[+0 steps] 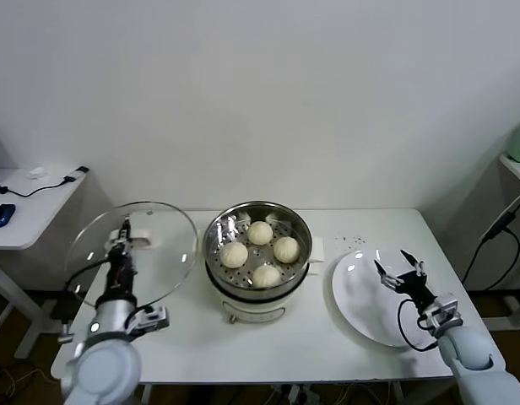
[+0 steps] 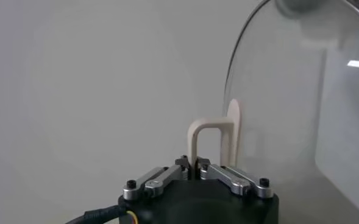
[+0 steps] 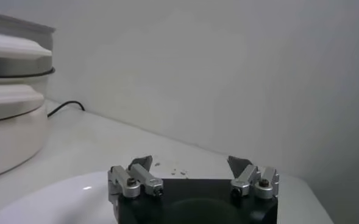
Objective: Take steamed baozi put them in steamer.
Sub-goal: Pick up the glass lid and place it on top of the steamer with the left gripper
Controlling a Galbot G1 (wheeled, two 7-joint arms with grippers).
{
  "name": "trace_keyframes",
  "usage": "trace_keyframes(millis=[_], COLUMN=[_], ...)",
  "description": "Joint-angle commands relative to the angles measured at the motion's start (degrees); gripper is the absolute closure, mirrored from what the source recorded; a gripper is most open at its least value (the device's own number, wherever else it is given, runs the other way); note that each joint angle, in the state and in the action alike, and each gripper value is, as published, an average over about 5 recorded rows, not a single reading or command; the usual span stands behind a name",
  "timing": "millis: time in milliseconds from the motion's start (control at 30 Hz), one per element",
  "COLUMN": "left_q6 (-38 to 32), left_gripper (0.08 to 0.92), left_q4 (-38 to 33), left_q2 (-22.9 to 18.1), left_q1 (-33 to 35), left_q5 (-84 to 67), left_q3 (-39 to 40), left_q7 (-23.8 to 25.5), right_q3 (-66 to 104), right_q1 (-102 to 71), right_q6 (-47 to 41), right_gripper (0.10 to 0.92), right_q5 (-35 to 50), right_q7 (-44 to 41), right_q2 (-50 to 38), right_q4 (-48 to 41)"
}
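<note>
cream-white baozi (image 1: 259,233), shiny steel steamer (image 1: 216,229), white plate (image 1: 361,314)

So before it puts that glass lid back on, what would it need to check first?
1. All four baozi in the steamer: ok.
2. White plate has no buns left: ok.
3. Left gripper shut on the lid handle, holding the glass lid up beside the steamer: ok.
4. Right gripper open, over the plate, clear of the steamer: ok.
5. Nothing above the steamer's rim to block the lid: ok.
</note>
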Motion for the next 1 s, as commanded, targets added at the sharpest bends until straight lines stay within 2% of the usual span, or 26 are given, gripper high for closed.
trace_keyframes(millis=[33, 200, 467, 700, 1000], left_q6=[8.9, 8.3, 7.4, 5.6, 5.1], left_gripper=[0.854, 0.854, 0.854, 0.854, 0.854], left_q4=[2.4, 8.8, 18.2, 24.3, 27.2], left_q2=[-10.9, -19.7, -26.4, -29.8, -30.3], left_q1=[-16.5, -19.3, -21.8, -22.0, -21.9], left_q5=[13.0, 15.1, 15.6, 17.5, 18.5], left_q3=[18.4, 21.9, 24.9, 26.3, 25.9], left_q7=[13.4, 10.7, 5.2, 2.2, 3.8], right_q3=[-1.2, -0.1, 1.8, 3.4, 4.2], right_q1=[2.5, 1.9, 0.1, -0.6, -1.1], right_q6=[0.4, 0.5, 1.1, 1.4, 1.5], right_gripper=[0.203, 0.203, 0.203, 0.203, 0.203], right_q5=[-0.7, -0.6, -0.6, -0.5, -0.7], right_q7=[0.1, 0.1, 0.0, -0.2, -0.6], right_q2=[0.4, 0.6, 0.0, -0.2, 0.1], right_q4=[-2.6, -2.4, -1.2, -1.5, -1.5])
